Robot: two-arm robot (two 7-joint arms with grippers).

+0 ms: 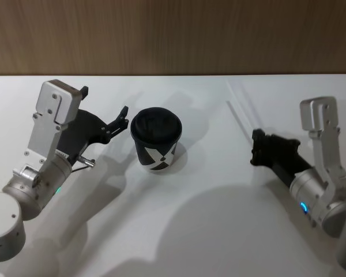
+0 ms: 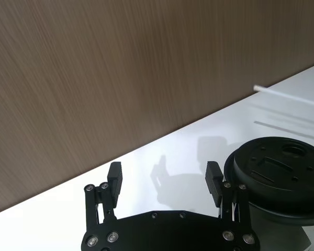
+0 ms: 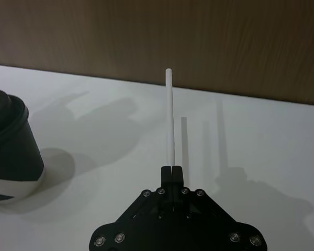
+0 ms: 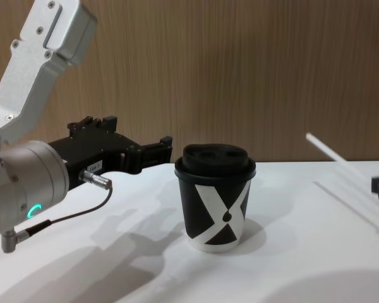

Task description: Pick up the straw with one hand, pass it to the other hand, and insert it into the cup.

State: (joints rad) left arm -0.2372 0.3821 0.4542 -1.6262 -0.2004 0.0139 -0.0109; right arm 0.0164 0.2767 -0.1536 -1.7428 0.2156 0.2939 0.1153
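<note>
Handover stage: right pincer, mid-right of the head view, was clamped on one end of the straw, which was raised off the worktop; cup stood at centre; left pincer, spread open just beside it, probably had next to meet and take the straw.

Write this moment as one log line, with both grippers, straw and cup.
right gripper: shut on straw, raised | left gripper: open beside cup | cup: upright, lidded | handover: pending
</note>
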